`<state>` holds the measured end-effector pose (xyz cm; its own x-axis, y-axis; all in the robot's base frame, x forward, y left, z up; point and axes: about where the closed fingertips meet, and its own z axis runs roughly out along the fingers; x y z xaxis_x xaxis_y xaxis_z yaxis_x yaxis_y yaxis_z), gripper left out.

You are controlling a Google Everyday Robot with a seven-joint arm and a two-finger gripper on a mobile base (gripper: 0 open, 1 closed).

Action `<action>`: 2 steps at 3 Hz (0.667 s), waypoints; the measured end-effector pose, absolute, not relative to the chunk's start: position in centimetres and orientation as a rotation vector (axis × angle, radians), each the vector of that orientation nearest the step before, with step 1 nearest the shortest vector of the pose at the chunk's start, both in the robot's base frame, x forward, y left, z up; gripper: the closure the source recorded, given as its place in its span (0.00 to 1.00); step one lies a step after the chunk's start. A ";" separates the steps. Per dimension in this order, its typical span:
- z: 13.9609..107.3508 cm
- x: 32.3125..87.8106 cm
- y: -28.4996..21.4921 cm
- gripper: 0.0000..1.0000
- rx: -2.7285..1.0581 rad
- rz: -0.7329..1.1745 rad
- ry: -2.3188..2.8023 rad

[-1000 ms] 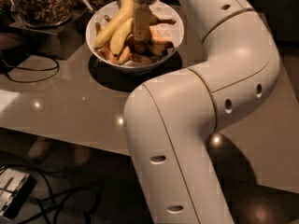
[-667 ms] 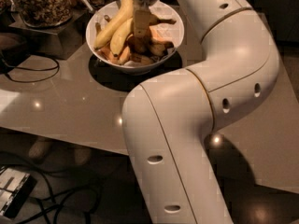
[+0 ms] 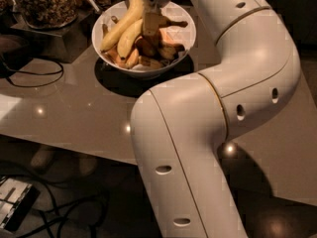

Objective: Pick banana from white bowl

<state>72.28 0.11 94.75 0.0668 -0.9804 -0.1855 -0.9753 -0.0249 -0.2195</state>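
Observation:
The white bowl (image 3: 184, 39) stands at the back of the table, holding several bananas. A long, curved bright-yellow banana (image 3: 120, 27) leans along the bowl's left side, with a second yellow one beside it. Short, darker orange-yellow bananas (image 3: 148, 47) fill the middle and right of the bowl. My gripper (image 3: 150, 25) reaches down from the top edge into the middle of the bowl, just right of the long banana and against the pile. My large white arm (image 3: 223, 93) covers the right half of the view.
A glass jar of brown nuts (image 3: 47, 4) stands on a dark block at the back left. A black cable (image 3: 30, 78) loops over the table's left side. The beige table (image 3: 74, 110) ends at a front edge, with floor, cables and a device (image 3: 12, 207) below.

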 end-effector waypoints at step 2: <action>96.0 72.9 0.2 1.00 -2.009 -0.039 1.930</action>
<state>72.86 0.22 95.96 0.0697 -0.9726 -0.2216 -0.9629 -0.0075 -0.2699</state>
